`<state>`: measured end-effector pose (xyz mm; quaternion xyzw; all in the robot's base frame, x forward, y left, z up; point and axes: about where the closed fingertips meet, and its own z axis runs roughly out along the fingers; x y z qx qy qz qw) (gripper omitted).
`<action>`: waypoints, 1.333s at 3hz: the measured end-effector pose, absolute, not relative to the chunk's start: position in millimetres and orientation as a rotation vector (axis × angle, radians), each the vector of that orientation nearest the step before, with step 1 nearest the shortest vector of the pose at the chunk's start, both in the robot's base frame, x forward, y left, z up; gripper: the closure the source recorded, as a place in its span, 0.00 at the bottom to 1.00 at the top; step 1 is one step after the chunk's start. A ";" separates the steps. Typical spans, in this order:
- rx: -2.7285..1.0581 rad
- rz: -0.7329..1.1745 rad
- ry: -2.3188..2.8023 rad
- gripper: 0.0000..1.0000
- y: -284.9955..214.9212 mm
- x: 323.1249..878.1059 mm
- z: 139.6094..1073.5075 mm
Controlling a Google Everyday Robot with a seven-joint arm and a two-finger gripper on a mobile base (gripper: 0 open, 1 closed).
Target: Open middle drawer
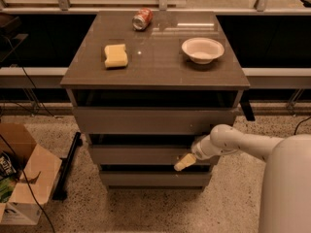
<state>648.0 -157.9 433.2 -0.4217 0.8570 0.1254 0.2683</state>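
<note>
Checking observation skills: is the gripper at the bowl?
No, the gripper is down by the middle drawer front; the bowl sits on top.

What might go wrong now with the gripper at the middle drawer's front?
The middle drawer has a flat front with no handle, so the gripper, at its lower right edge, may slip off.
A pull from right of centre may skew the drawer and jam it.
The can lies on its side; a jolt may roll it.

the middle drawer [141, 155] front is plain grey-taupe, like the bench [155, 69]. the pale yellow end effector [184, 162], lower right of centre, shows at that front, on a white arm [233, 142]. yellow sponge [116, 56], white bowl [202, 49], red can [142, 19], speckled beige floor [146, 210].
</note>
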 end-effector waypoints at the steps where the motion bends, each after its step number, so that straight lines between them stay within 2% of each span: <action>1: -1.161 0.353 2.347 0.15 -159.9 636.0 423.0; 3: -1.300 0.358 2.387 0.61 -155.1 588.3 426.5; 4: -1.313 0.361 2.388 0.61 -154.7 583.5 427.6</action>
